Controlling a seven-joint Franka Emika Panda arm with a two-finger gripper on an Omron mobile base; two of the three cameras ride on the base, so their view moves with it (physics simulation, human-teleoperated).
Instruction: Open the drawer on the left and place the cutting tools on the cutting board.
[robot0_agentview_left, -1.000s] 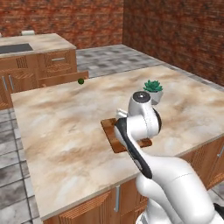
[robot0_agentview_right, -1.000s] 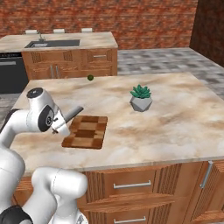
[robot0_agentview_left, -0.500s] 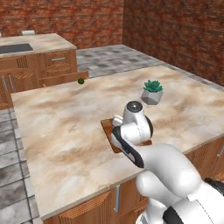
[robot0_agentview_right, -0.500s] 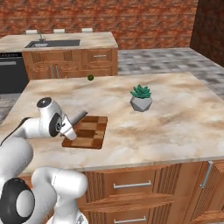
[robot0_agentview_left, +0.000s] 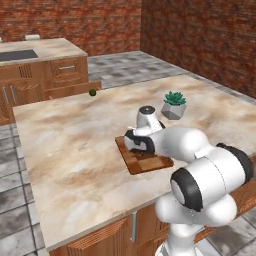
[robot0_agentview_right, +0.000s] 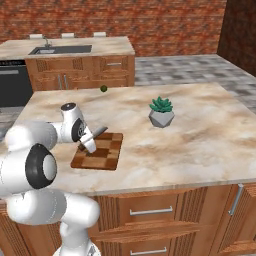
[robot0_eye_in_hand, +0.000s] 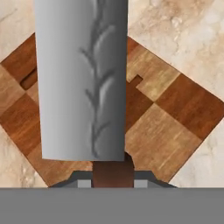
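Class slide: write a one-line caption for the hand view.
Gripper holding a broad grey metal blade over the checkered brown wooden cutting board on the marble counter.

Flanking base views (shared cutting board (robot0_agentview_right: 97, 151))

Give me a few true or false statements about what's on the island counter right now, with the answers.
1. The gripper holds a knife over the cutting board. True.
2. The potted plant stands on the board. False: it stands on the counter, to the right of the board in the right base view.
3. A small green fruit lies near the counter's far edge. True.
4. The knife lies flat on the board, released. False: its handle is between the fingers, with the blade sticking out over the board.
5. The board is plain white plastic. False: it is checkered brown wood.
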